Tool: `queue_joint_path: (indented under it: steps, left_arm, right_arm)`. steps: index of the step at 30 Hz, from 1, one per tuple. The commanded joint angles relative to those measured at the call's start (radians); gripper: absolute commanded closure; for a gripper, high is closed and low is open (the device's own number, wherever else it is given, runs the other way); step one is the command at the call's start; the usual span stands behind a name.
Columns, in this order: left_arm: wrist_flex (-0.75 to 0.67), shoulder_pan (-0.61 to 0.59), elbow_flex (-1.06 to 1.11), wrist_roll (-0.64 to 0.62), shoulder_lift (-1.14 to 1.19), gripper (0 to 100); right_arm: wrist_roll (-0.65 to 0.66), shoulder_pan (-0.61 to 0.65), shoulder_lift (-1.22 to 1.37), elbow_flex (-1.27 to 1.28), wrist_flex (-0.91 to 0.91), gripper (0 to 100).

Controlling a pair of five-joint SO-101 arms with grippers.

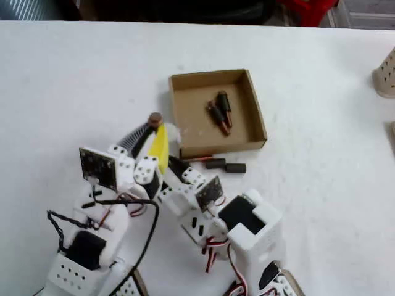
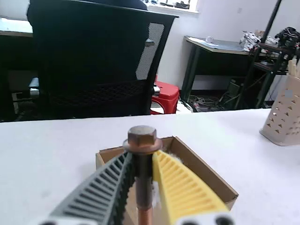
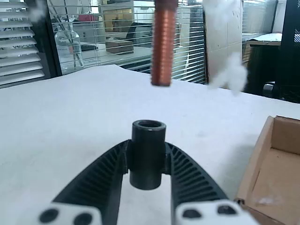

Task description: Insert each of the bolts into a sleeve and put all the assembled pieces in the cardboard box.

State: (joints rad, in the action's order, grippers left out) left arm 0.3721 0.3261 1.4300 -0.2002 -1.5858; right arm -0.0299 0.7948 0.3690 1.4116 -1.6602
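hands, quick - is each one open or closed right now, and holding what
left hand: closed on a copper bolt, head up.
right hand: closed on a black sleeve, opening up.

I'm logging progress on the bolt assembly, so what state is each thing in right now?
left claw: shut on the held bolt
held bolt: upright, head up, tip above the held sleeve, not inserted
right claw: shut on the held sleeve
held sleeve: upright, bore up, empty
cardboard box: open, two assembled pieces lying inside
loose bolt: lying on the table by the box
loose sleeves: lying beside it
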Motion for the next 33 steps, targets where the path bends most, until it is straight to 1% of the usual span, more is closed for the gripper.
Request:
queue_joint_path:
  steps: [1, 3, 5, 13, 17, 25, 30, 33]
  left_arm:
    - [0.018, 0.01, -0.014, 0.011, -0.036, 98]
    - [0.044, 0.01, -0.014, 0.011, -0.038, 98]
    - [0.04, 0.008, 0.005, 0.012, -0.038, 98]
    - [-0.138, -0.058, 0.166, 0.012, -0.038, 98]
    - [-0.167, -0.077, 0.149, 0.012, -0.038, 98]
    - [-0.164, -0.091, 0.103, 0.011, -0.038, 98]
    - [-0.17, -0.145, 0.091, 0.011, -0.039, 98]
    - [-0.17, -0.151, 0.068, 0.011, -0.039, 98]
  right_arm:
    - [-0.002, -0.008, -0.002, -0.017, -0.027, 98.4]
    - [-0.002, -0.01, -0.002, -0.017, -0.027, 98.4]
    - [-0.002, -0.01, -0.002, -0.017, -0.028, 98.4]
    - [-0.002, -0.01, -0.002, -0.005, -0.033, 98.4]
    - [-0.002, -0.01, -0.002, -0.005, -0.03, 98.4]
    - [-0.002, -0.01, -0.002, -0.003, -0.028, 98.4]
    - [-0.002, -0.01, -0.002, -0.002, -0.028, 98.4]
    - [-0.002, -0.01, -0.002, -0.002, -0.028, 98.4]
